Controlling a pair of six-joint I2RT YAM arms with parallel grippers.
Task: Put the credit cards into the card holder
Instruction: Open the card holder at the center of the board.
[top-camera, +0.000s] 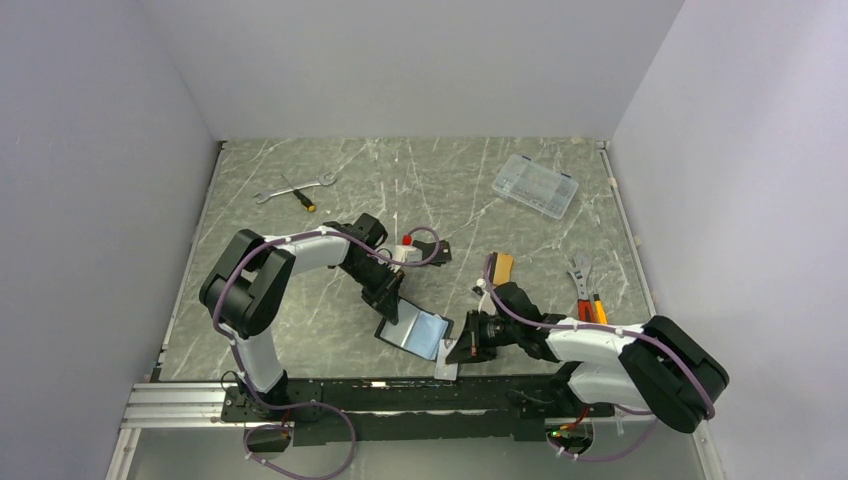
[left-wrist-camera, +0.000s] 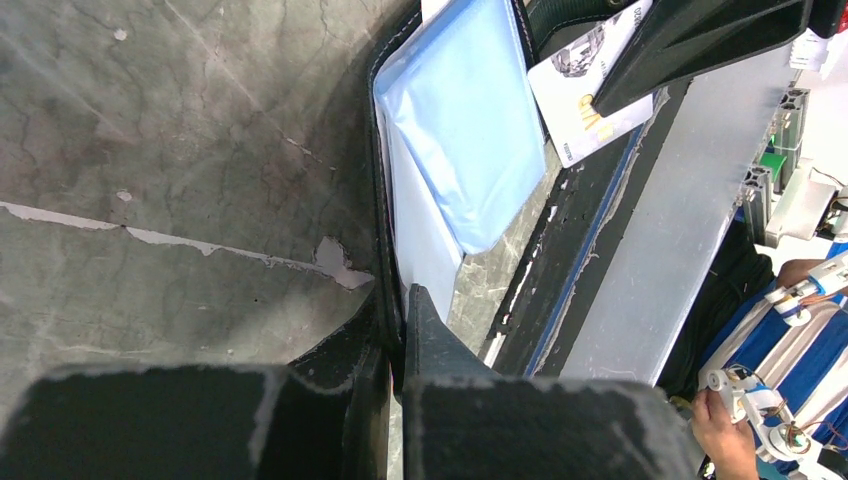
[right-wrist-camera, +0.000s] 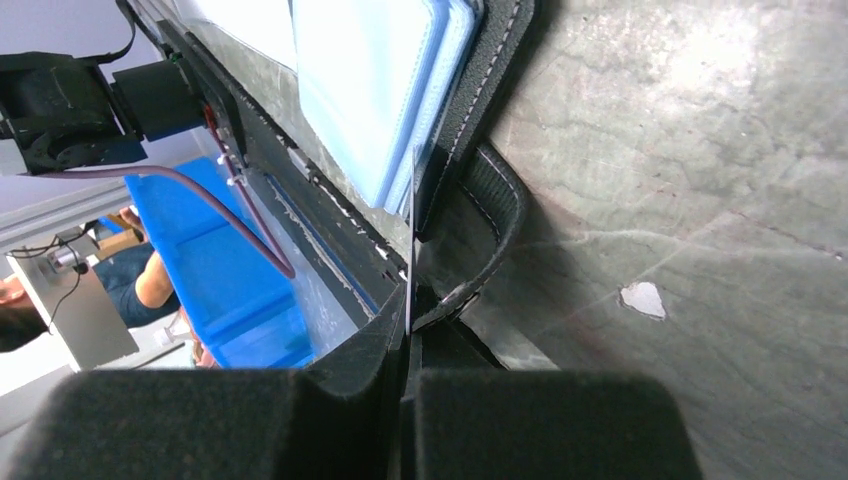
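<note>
The card holder (top-camera: 418, 332) lies open near the front edge, black outside with pale blue-grey sleeves (left-wrist-camera: 460, 120) inside. My left gripper (top-camera: 388, 303) (left-wrist-camera: 398, 300) is shut on its black left edge. My right gripper (top-camera: 462, 348) (right-wrist-camera: 412, 300) is shut on a thin credit card (right-wrist-camera: 411, 230), seen edge-on. The card's far end sits at the sleeves (right-wrist-camera: 370, 90), beside the holder's strap tab (right-wrist-camera: 495, 220). In the left wrist view that card (left-wrist-camera: 585, 100) shows a white printed face just right of the sleeves. Another orange-tan credit card (top-camera: 503, 266) lies on the table behind the right gripper.
A clear plastic organiser box (top-camera: 535, 185) sits at the back right. A wrench (top-camera: 290, 187) and a screwdriver (top-camera: 302, 198) lie at the back left. Pliers (top-camera: 580, 275) and an orange-handled tool (top-camera: 598, 306) lie at the right. The metal rail (top-camera: 190, 402) runs along the near edge.
</note>
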